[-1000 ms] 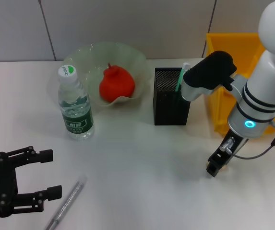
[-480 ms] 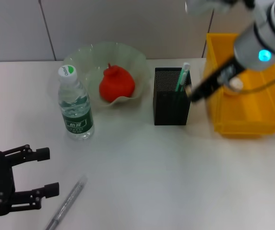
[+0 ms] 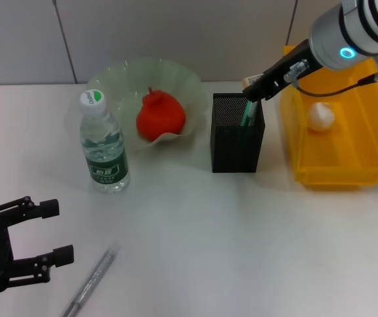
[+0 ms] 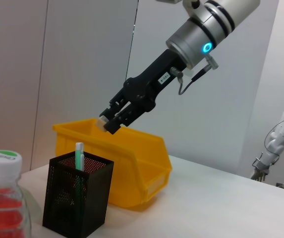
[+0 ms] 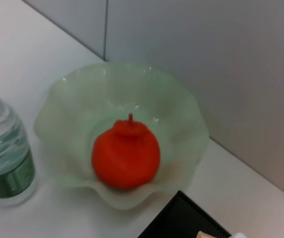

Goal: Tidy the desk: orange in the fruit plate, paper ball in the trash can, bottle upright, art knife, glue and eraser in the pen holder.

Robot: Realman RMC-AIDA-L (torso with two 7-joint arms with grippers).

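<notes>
While the right gripper (image 3: 253,87) hangs just over the black mesh pen holder (image 3: 237,134), its jaws are pinched on a small pale block, the eraser (image 4: 102,122). The eraser sits right above the holder's open top, beside the green and white stick (image 3: 249,105) that stands inside. The orange (image 3: 160,115) lies in the green fruit plate (image 3: 113,79). The bottle (image 3: 102,144) stands upright near the plate. The paper ball (image 3: 320,116) lies in the yellow bin (image 3: 337,170). The left gripper (image 3: 33,240) waits well above the desk (image 3: 195,231) with its jaws wide apart, holding nothing. A silver knife (image 3: 91,280) lies flat on the desk.
</notes>
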